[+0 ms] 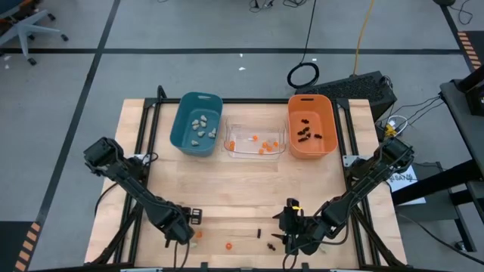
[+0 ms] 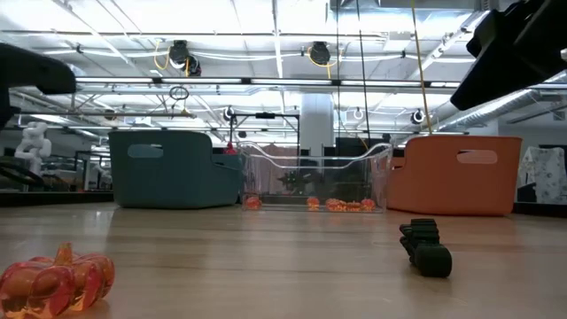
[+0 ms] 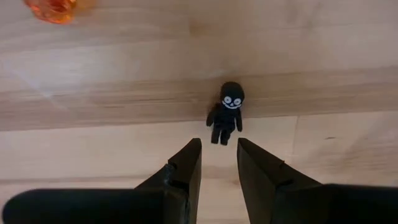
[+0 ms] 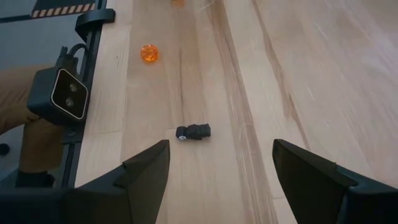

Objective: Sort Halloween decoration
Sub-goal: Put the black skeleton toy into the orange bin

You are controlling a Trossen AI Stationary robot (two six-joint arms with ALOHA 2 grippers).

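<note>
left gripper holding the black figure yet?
No: in the left wrist view the black figure lies on the table beyond the left gripper, whose fingers are apart and empty.

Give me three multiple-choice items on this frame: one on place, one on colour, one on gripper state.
1. Which bin sits between the other two?
A. teal B. clear C. orange

2. What colour is the small figure just ahead of the left gripper?
A. black B. beige C. orange

3. The right gripper is:
A. shut on a trinket B. open and empty C. out of view

Answers:
1 B: the clear bin stands between the teal bin and the orange bin.
2 A: the black figure lies ahead of the left gripper.
3 B: the right gripper shows bare table between wide-apart fingers.
</note>
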